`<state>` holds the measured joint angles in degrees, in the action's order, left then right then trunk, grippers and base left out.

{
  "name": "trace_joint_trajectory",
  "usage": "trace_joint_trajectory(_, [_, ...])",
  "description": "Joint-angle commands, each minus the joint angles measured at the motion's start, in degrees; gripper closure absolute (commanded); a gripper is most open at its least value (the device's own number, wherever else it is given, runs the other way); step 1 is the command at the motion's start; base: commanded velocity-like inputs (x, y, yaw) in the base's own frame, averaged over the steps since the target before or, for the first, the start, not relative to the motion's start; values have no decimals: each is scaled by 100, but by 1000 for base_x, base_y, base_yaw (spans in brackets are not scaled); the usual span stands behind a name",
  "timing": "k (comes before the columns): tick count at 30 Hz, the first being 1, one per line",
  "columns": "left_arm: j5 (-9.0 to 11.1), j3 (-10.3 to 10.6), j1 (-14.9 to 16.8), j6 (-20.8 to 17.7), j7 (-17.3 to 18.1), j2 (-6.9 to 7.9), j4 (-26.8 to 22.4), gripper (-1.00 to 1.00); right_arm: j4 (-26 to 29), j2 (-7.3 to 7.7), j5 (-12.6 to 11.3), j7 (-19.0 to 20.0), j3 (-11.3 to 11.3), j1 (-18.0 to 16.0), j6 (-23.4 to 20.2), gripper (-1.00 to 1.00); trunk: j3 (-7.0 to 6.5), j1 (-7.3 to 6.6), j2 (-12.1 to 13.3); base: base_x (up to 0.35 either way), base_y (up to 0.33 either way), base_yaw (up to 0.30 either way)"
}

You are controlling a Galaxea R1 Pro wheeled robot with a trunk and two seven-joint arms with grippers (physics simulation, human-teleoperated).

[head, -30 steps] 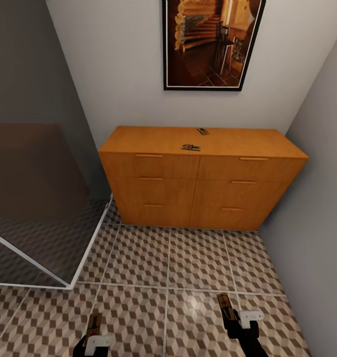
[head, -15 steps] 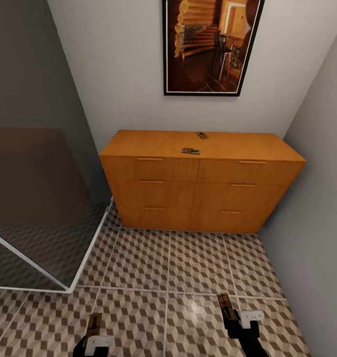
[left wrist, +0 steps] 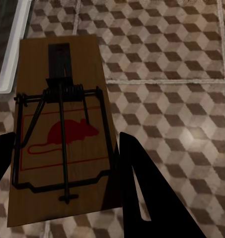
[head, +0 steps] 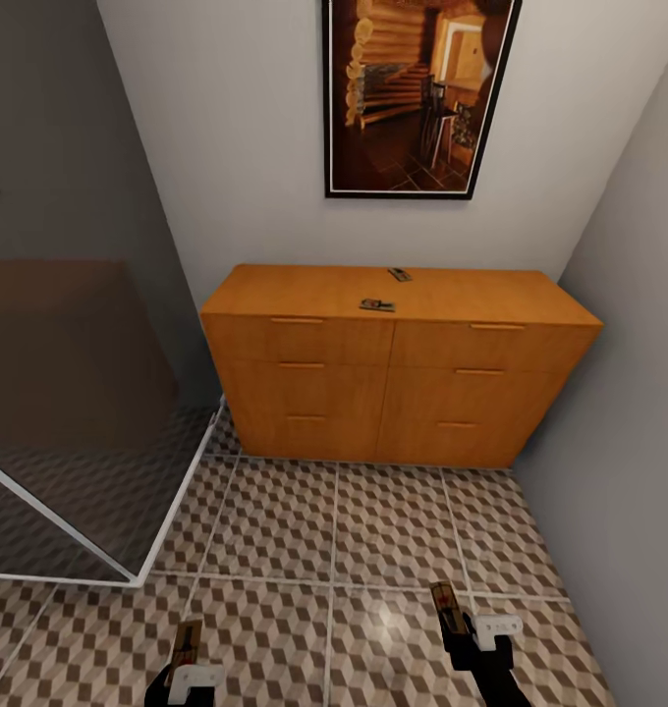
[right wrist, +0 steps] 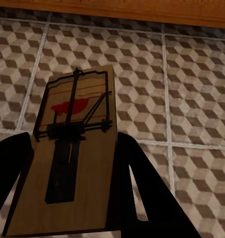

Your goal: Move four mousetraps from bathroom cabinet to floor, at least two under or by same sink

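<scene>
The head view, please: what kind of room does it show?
Probably a bathroom: a dark smoked-glass shower enclosure stands on the cube-patterned tiled floor, beside a low orange-brown wooden cabinet below a framed picture.

Head high; wrists near bathroom floor (head: 373, 511) (shared).

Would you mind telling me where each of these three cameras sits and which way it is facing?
Head view: high on the robot, looking forward and down at the cabinet and bathroom floor; the left gripper and right gripper show at the bottom edge.
Left wrist view: on the left arm, looking along dark fingers at its held mousetrap over tiles.
Right wrist view: on the right arm, looking past its mousetrap toward the cabinet base.
Shared: both wrist views show the cube-patterned floor.
</scene>
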<state>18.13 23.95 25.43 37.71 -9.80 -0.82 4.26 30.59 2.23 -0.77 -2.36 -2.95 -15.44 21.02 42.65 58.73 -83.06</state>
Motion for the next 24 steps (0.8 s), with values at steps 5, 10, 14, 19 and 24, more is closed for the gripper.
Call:
trace_joint_trajectory(5, [-1, 48, 7, 23, -50, -13, 22, 100, -5, 0, -11, -19, -34, -3, 16, 100, -31, 0, -2, 0, 0, 0])
trace_joint_trajectory(10, [1, 48, 7, 19, -53, -29, 22, 100, -8, 1, -11, -16, -34, -3, 16, 100, -66, 0, -2, 0, 0, 0])
trace_joint_trajectory(14, [-1, 48, 10, 17, -51, -32, 22, 100, -8, -3, -11, -18, -33, -3, 16, 100, -94, 0, -2, 0, 0, 0])
trace_joint_trajectory(19, [-2, 48, 10, 17, -49, -32, 22, 100, -2, 10, -11, -19, -31, -3, 16, 100, -129, 0, -2, 0, 0, 0])
trace_joint_trajectory(24, [0, 48, 8, 17, -49, -54, 22, 100, -1, 10, -13, -17, -30, -3, 16, 100, -165, 0, -2, 0, 0, 0])
